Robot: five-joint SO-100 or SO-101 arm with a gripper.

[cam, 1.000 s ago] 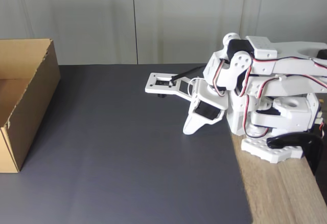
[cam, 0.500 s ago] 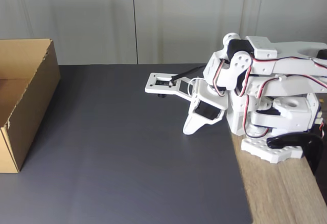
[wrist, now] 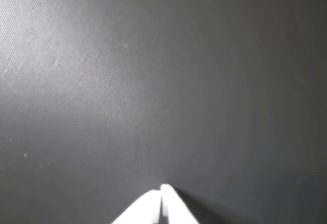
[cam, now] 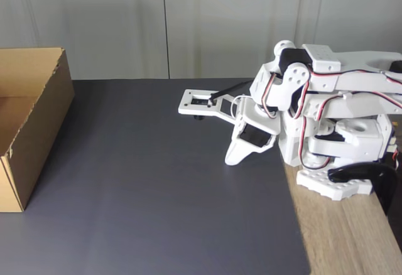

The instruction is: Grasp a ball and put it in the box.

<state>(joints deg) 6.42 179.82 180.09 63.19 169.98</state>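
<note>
Nothing has moved since the earlier frames — the arm stays folded. At the fixed view's left edge, the large brown corrugated cardboard box [cam: 28, 121] sits open-topped, with a broad stretch of bare dark grey mat [cam: 157, 193] between it and the white two-finger gripper [cam: 233, 157], tips low near the mat's right edge, beside the wooden tabletop [cam: 345, 237]. The wrist view adds a detail — its fingertips [wrist: 162, 196] are pressed together, holding nothing.

A: Mat [cam: 157, 193]?
B: Dark grey, matt, finely textured weave in the wrist view.
A: Box [cam: 38, 118]?
B: Brown corrugated cardboard, dull.
A: Arm [cam: 326, 99], table [cam: 345, 237]?
B: Smooth white plastic; pale wood grain.
</note>
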